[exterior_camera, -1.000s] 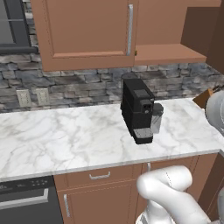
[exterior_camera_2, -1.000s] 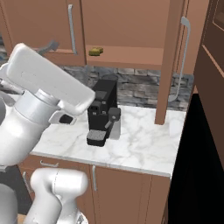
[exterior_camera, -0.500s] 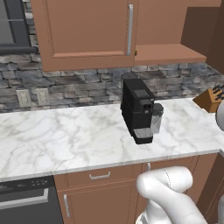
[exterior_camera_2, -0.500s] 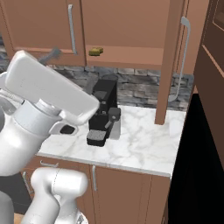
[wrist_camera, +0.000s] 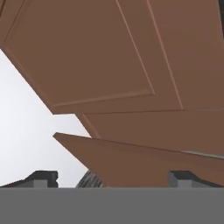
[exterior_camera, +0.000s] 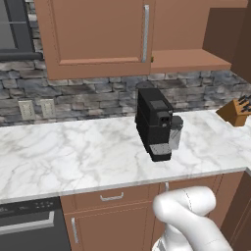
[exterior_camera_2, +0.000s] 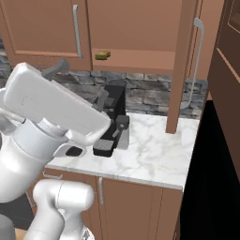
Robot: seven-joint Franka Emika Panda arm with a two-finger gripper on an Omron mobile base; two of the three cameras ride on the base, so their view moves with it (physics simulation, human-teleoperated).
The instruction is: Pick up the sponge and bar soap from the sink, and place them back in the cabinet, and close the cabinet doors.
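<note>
The sponge [exterior_camera_2: 103, 55], yellow with an olive face, lies on the lower shelf of the open wall cabinet [exterior_camera_2: 140, 58]. In the left base view the same cabinet [exterior_camera: 191, 59] shows a bare shelf board. One cabinet door [exterior_camera_2: 183, 70] stands swung out, seen edge-on, its silver handle beside it. The other door [exterior_camera: 98, 34] hangs flat in front of its half. My gripper [exterior_camera_2: 80, 82] is raised in front of the counter, below the shelf, pointing up at the cabinet. In the hand view the gripper [wrist_camera: 113, 177] is open with nothing between its fingertips. The bar soap and the sink are out of view.
A black coffee machine [exterior_camera: 154, 122] stands on the marble counter [exterior_camera: 73, 157], directly under the cabinet and behind my hand. A knife block [exterior_camera: 238, 110] sits at the counter's right end. A tall dark cabinet side [exterior_camera_2: 225, 117] closes off the right.
My hand has swung lower and to the right in the right base view. The white arm part at the right edge of the left base view has gone, uncovering the knife block. The jaws stayed open.
</note>
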